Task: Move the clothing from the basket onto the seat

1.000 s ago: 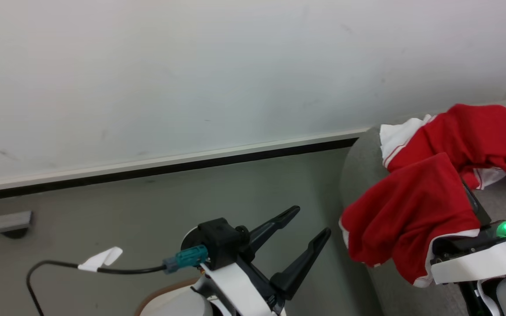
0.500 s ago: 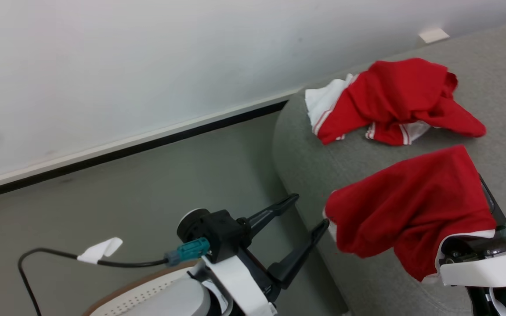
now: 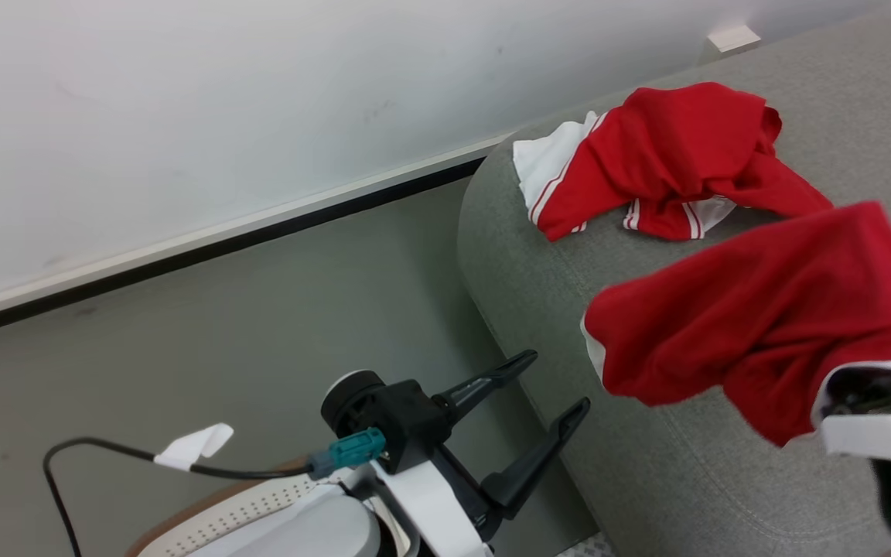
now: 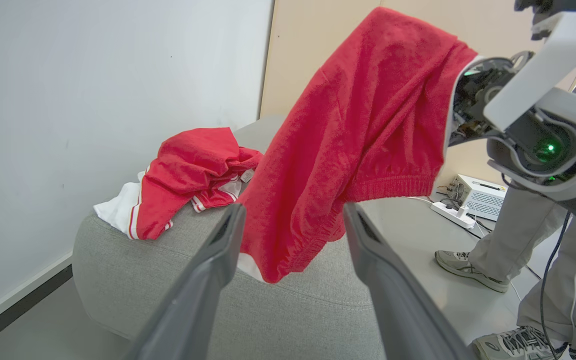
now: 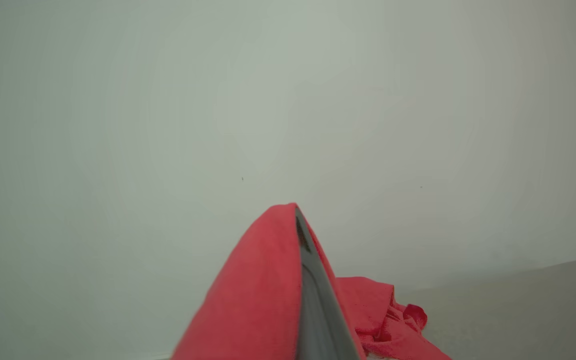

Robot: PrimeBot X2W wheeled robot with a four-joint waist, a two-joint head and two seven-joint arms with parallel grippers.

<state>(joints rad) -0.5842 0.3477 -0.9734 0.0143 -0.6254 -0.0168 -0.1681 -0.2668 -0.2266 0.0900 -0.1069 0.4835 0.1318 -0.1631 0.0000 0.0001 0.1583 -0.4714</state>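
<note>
Two red garments, both clear of basket (image 3: 260, 514). Lying garment (image 3: 662, 155) sits on seat (image 3: 538, 309), beyond right gripper (image 5: 293, 220), toward wall. Held garment (image 3: 755, 309) hangs off right gripper directly above seat, not touching, its long axis drooping toward left gripper (image 3: 556, 381). Cloth hides right jaws, so can't tell if clamped or just draped. Left gripper spread, empty, off seat edge. Right arm nearer; next move likely straight down.
</note>
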